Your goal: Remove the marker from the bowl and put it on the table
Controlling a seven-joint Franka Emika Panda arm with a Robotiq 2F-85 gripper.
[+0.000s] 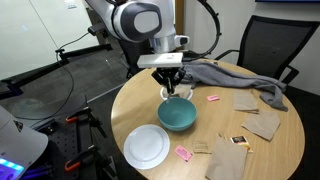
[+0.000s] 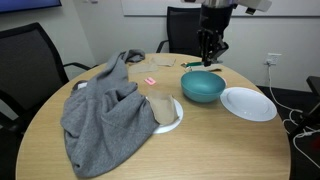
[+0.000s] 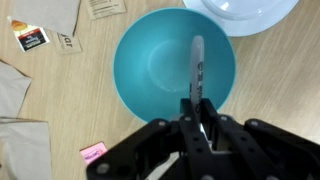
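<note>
The teal-blue bowl [image 1: 178, 116] [image 2: 202, 87] [image 3: 160, 60] stands on the round tan table [image 1: 280, 150] [image 2: 200, 150] [image 3: 90, 100]. My gripper [image 1: 172, 86] [image 2: 209, 56] [image 3: 200, 112] hangs just over the bowl's rim. Its jaws are shut on one end of the marker [image 3: 197, 62]. In the wrist view the marker is a thin stick with a pale barrel, and it reaches out from the jaws across the bowl's inside. I cannot tell whether its free end touches the bowl.
A white plate [image 1: 147, 147] [image 2: 248, 103] [image 3: 250, 12] lies beside the bowl. A grey cloth [image 1: 235, 80] [image 2: 105, 110] is heaped on the table. Tan paper pieces [image 1: 262, 122] [image 3: 45, 15] and small pink pieces [image 1: 183, 153] [image 3: 93, 151] are scattered around. Office chairs [image 1: 270, 45] stand at the table's edge.
</note>
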